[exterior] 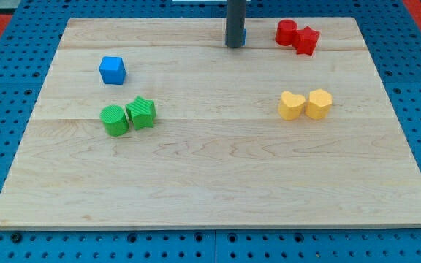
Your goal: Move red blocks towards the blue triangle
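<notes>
My tip [234, 45], a bare rod clamping nothing, hides most of the blue triangle [243, 33] at top centre, so pushing the red blocks [297, 36] left could overshoot it.

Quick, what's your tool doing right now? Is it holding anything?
Tool: a bare rod, so it neither opens nor closes, and it holds nothing.
My tip rests at the view's top, right in front of a small blue block, left of the two red blocks.

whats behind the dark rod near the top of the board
A sliver of blue shows at the rod's right edge, just above my tip. The rod covers the rest, so its shape can't be told.
</notes>
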Motion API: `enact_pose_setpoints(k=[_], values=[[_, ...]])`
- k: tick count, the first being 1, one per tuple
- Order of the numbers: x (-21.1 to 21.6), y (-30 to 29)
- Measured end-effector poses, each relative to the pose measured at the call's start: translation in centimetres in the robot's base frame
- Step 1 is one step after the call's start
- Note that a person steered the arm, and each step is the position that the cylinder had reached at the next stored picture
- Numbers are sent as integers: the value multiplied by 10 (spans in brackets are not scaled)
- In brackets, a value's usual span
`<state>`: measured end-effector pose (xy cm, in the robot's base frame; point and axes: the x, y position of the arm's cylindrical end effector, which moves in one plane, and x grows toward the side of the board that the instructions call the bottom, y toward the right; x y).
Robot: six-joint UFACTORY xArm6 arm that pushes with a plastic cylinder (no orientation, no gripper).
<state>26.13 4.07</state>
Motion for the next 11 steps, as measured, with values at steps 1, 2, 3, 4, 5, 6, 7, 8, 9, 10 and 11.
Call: enact_pose_setpoints(k=[1,2,3,4,5,6,7,8,9,10,11], values=[[-5,0],[1,45],[25,77],[27,129],[27,183],[20,199],[-1,178],[-28,129],[-30,109],[-40,107],[-53,104]])
